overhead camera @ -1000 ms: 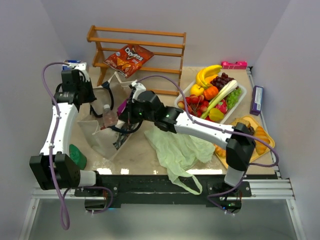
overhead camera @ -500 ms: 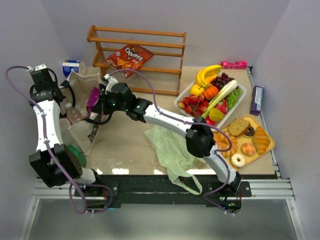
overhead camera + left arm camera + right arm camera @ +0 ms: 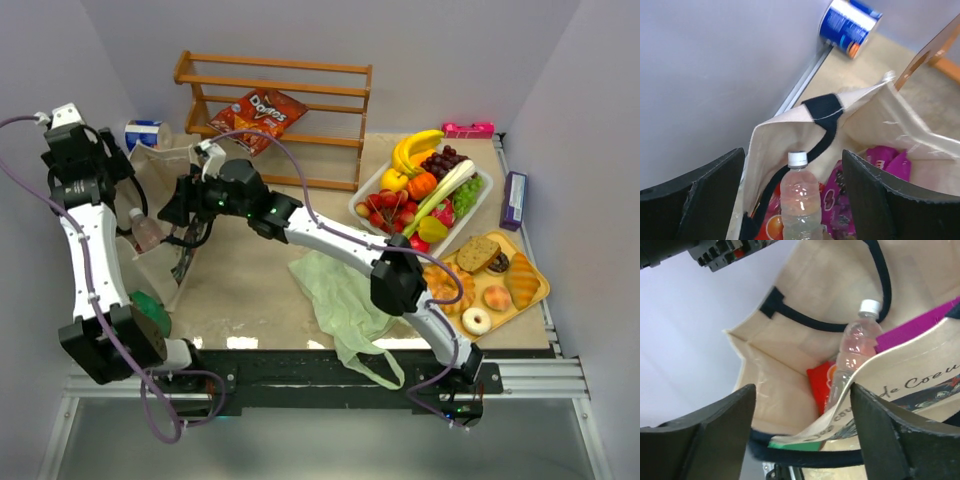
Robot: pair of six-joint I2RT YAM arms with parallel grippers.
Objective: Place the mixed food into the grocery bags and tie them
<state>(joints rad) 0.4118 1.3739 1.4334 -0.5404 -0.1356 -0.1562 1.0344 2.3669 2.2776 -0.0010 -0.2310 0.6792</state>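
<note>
At the left side of the table, locate the beige fabric tote with black handles [image 3: 165, 180], mouth open, with the clear plastic water bottle [image 3: 799, 200] cap uppermost inside it, beside a purple snack packet [image 3: 840, 197] and a red packet [image 3: 819, 386]. Note the left gripper [image 3: 792, 172] and the right gripper [image 3: 802, 427] above the tote mouth, fingers spread wide and clamped on nothing. Find the thin pale green plastic bag [image 3: 345, 300] lying crumpled near the front edge, well apart from the tote.
</note>
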